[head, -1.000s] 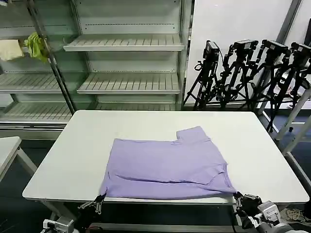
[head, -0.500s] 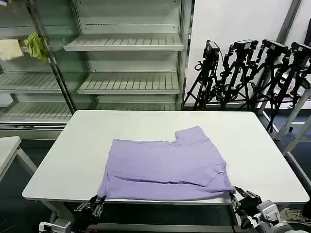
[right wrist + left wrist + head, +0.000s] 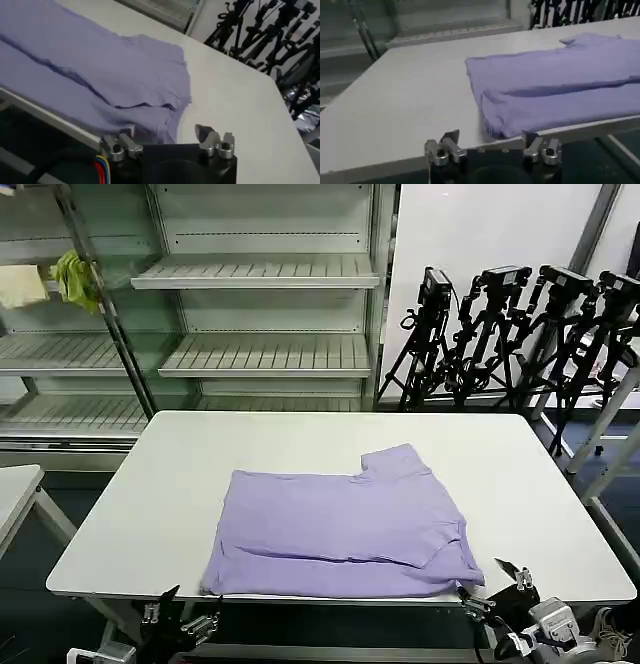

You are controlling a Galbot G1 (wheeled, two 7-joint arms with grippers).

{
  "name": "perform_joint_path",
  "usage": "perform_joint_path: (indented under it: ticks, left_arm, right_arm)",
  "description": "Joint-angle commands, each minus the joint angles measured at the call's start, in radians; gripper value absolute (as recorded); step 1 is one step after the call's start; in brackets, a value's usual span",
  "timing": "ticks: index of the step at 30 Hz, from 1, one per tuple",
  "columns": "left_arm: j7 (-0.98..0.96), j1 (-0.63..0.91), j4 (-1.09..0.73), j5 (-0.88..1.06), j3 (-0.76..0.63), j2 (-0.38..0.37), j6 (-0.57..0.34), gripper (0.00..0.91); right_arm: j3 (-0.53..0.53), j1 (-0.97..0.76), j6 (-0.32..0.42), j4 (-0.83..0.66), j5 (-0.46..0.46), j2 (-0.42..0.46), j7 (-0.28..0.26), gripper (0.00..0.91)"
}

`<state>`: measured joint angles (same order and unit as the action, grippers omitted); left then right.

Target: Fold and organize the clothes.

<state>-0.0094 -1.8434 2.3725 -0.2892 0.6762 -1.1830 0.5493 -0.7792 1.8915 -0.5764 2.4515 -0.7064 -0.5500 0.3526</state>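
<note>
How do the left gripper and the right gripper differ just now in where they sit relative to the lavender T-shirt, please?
The left gripper sits at the table's near edge by the T-shirt's near left corner; the right gripper sits by its near right corner. The two grippers are at about the same height, a little above the level of the tabletop. Both are open, empty, and apart from the folded T-shirt.

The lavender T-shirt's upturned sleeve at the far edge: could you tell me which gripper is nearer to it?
Right. The right gripper sits open off the T-shirt's near right corner; the left gripper, also open, is by the near left corner.
</note>
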Motion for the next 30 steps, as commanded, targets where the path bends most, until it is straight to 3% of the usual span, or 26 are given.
perform_joint_path:
  ticks: [1, 4, 8, 16, 22, 30]
  left_arm:
    - [-0.003, -0.021, 0.107, -0.005, 0.054, 0.005, 0.011, 0.907]
    - [-0.004, 0.043, 0.095, -0.004, 0.073, 0.015, 0.006, 0.907]
    - [-0.001, 0.202, 0.013, -0.01, 0.075, 0.043, -0.024, 0.907]
    - [0.034, 0.6, -0.279, 0.002, -0.044, 0.067, -0.08, 0.907]
    - [0.049, 0.827, -0.515, -0.017, -0.124, 0.057, -0.077, 0.907]
    - [0.059, 1.006, -0.739, -0.029, -0.199, 0.006, -0.047, 0.907]
  right_arm:
    - [-0.111, 0.014, -0.003, 0.051, -0.047, 0.023, 0.041, 0.907]
    - [-0.08, -0.094, 0.001, 0.035, -0.038, 0.024, 0.048, 0.907]
    - [0.03, -0.308, 0.126, -0.071, 0.02, -0.011, 0.001, 0.907]
    - [0.356, -0.885, 0.267, -0.415, 0.072, -0.246, -0.076, 0.907]
    - [0.549, -1.15, 0.273, -0.706, 0.114, -0.383, -0.119, 0.907]
    - [0.692, -1.371, 0.21, -0.976, 0.096, -0.531, -0.138, 0.907]
